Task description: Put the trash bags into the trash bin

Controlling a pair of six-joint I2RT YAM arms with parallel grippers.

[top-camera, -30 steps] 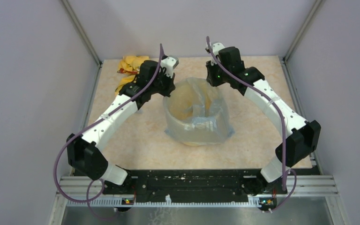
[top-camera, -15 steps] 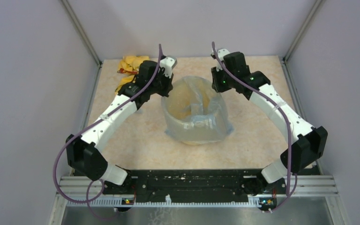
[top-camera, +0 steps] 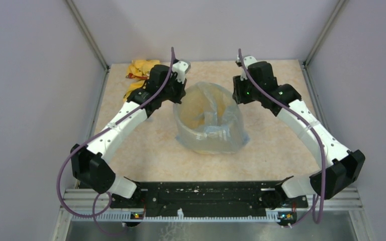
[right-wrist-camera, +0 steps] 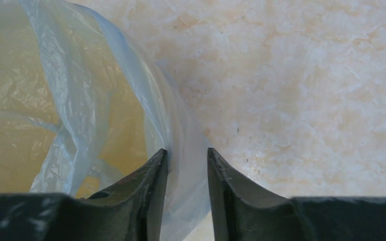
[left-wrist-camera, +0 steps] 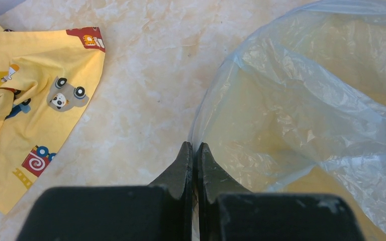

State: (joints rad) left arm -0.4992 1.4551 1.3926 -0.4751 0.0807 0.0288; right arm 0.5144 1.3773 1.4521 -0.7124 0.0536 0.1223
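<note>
The trash bag (top-camera: 229, 141) already lines and overhangs the trash bin (top-camera: 201, 111). The left pincer (left-wrist-camera: 194, 150) is clenched on film at the bin's left rim. The right pincer (right-wrist-camera: 187, 156) is released beside its right rim. Seating the slack likely remains.

High view looking down, both wrist views close, downward — all share the trash bag (top-camera: 208, 118)

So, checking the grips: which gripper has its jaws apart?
The right gripper: its jaws stand apart, with film of the trash bag between them. The left gripper is pinched shut on the bag's edge.
</note>
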